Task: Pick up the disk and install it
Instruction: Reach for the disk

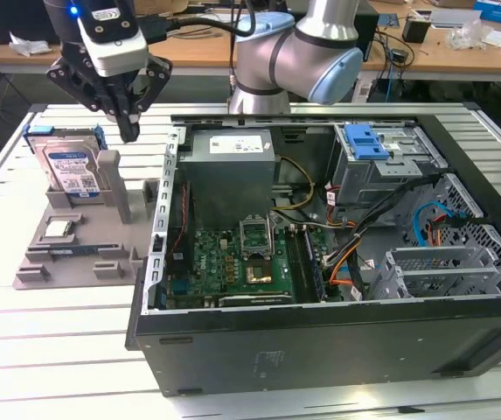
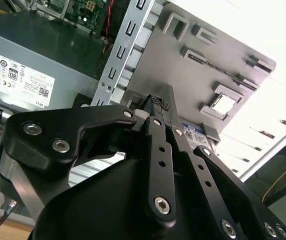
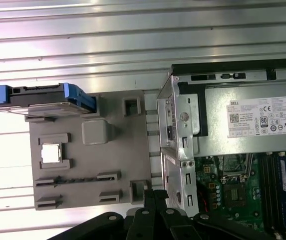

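Note:
The disk point(image 1: 69, 169) stands on edge in a slot at the back of a grey holder plate point(image 1: 36, 262), its white-and-blue label facing the exterior view and blue rails along its sides. In the first wrist view the disk point(image 3: 45, 97) appears edge-on with the blue rails at both ends. My gripper point(image 1: 130, 134) hangs above the holder, just to the exterior view's right of the disk and apart from it. Its fingers are shut with nothing between them, which both wrist views confirm point(image 2: 158, 101) point(image 3: 155, 194).
The open computer case point(image 1: 233, 350) lies to the exterior view's right of the holder, with a grey power supply point(image 1: 231, 166), a motherboard point(image 1: 233, 262) and a blue drive bracket point(image 1: 368, 140) inside. A chip point(image 1: 58, 229) lies on the holder. A cluttered wooden bench point(image 1: 442, 48) runs behind.

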